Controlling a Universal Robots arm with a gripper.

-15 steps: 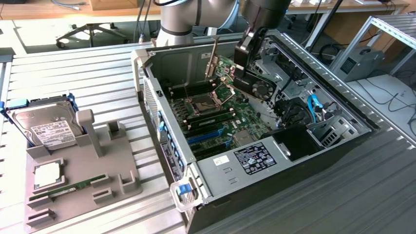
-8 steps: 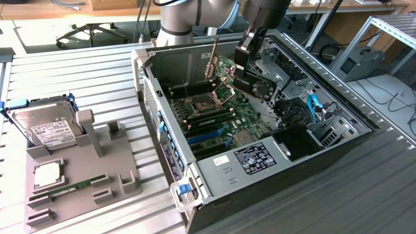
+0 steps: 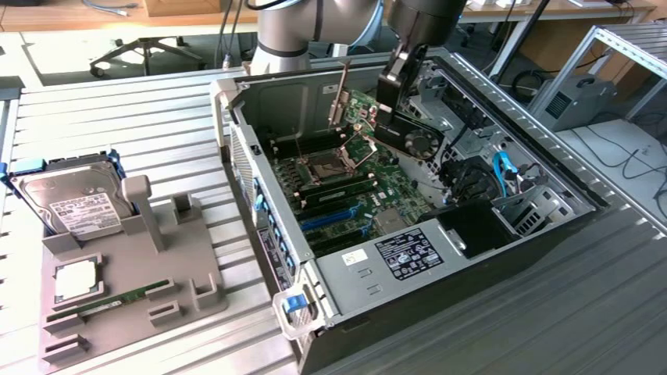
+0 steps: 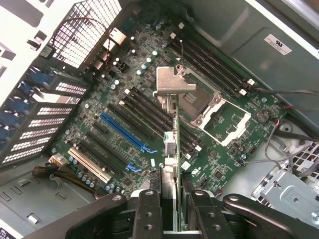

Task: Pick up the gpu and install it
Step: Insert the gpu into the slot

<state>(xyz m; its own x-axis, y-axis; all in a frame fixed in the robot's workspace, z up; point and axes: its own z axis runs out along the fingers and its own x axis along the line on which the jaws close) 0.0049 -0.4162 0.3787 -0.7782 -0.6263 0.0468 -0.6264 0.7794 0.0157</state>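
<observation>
Black gripper [image 4: 175, 211] clamped on the thin green and black gpu card [image 4: 172, 144], inside the open computer.

Its two fingers [image 4: 149, 209] press the flat sides of the gpu card, which stands on its thin edge with its silver metal end bracket [image 4: 172, 82] at the far end. In the exterior view the gripper [image 3: 389, 98] holds the gpu card [image 3: 419, 142] up over the big green circuit board [image 3: 391, 191], inside the open grey computer case [image 3: 242, 117]. A long blue slot [image 4: 122, 132] and a silver square chip frame [image 4: 219, 112] lie on the board nearby. Outside the case, on the exterior view's left, a grey plastic tray [image 3: 156, 273] holds a silver hard drive with a white label [image 3: 75, 205] and a narrow green memory stick [image 3: 109, 301].
</observation>
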